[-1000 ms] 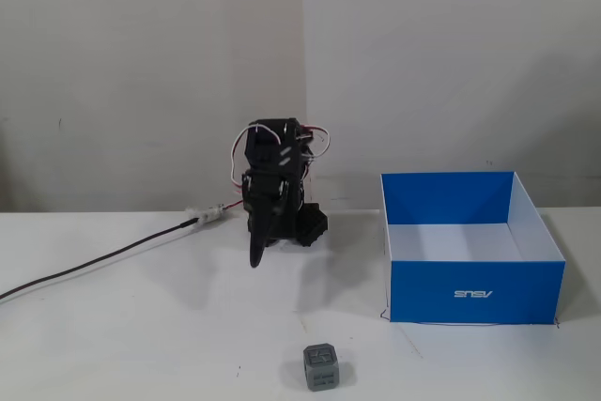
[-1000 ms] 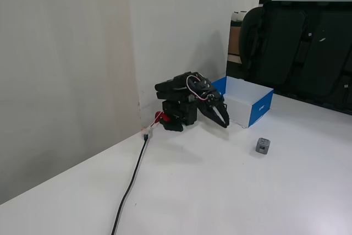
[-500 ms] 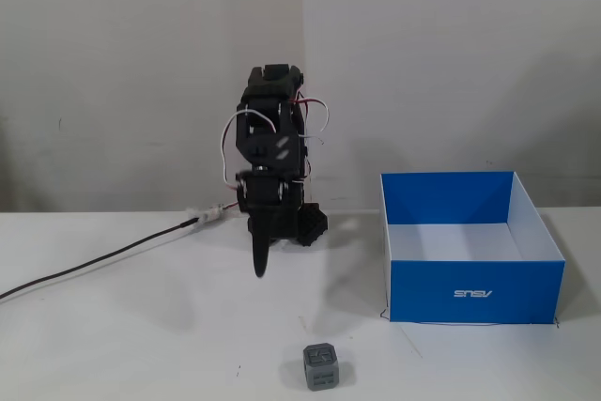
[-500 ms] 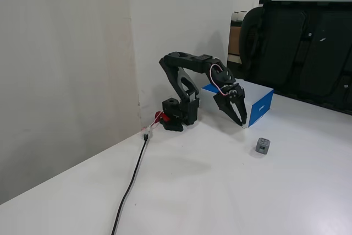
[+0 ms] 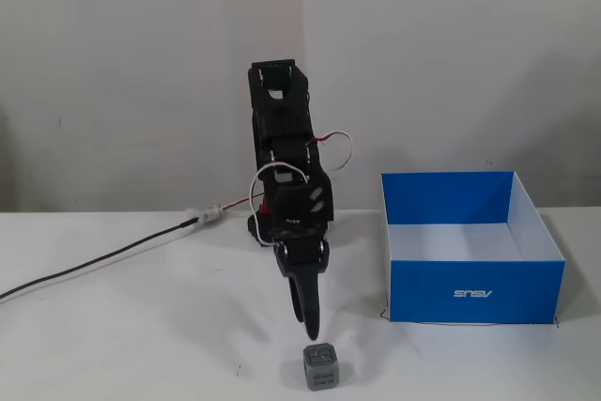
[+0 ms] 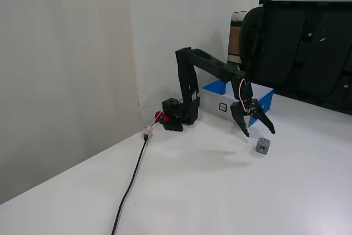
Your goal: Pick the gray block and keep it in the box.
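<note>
1. A black SO-100-style arm (image 5: 286,185) stands in the centre of a fixed view, bolted down at the back of a white table (image 5: 122,326) against a pale wall. In the other fixed view the same arm (image 6: 206,72) rises from its base left of centre, bends over and reaches down to the right.

2. The gripper (image 6: 259,132) hangs above the table with its two black fingers spread apart in a wide V and nothing between them; it is open. In the front-on fixed view the gripper (image 5: 310,331) shows edge-on as one dark finger pointing down, so the gap is not readable there.

3. The gray block (image 5: 321,368) sits on the table at the lower centre of the frame, just below the fingertip, with a sliver of table showing between them. In the side view the gray block (image 6: 263,146) lies a little below and right of the lower fingertip, apart from it.

4. The box (image 5: 474,293) stands at the right of the frame, blue outside with a white floor and a small white logo on its front wall. It is well apart from the block. In the side view the box (image 6: 215,87) is partly hidden behind the arm.

5. A black cable (image 6: 132,177) runs across the table from the arm's base toward the lower left.

6. A dark chair (image 6: 302,42) fills the upper right of the side view.
</note>
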Robot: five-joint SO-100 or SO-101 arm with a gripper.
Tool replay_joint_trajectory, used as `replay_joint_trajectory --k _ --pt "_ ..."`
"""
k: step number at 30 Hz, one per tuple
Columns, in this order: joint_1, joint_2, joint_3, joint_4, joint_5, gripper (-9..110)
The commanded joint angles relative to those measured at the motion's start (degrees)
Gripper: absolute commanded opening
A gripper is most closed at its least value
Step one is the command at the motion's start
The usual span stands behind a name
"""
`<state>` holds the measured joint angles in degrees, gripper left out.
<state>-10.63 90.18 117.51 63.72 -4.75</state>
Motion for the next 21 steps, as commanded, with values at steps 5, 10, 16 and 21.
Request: replay_joint_trajectory --k 5,10,16,21 --pt "-1.49 -14.68 -17.31 2.55 0.79 35" --pt "-1.76 -19.86 -22.68 5.10 0.79 23" --pt "-1.32 -19.78 -23.47 5.62 0.79 0" --pt "1.32 -11.69 -28.39 13.10 0.79 0"
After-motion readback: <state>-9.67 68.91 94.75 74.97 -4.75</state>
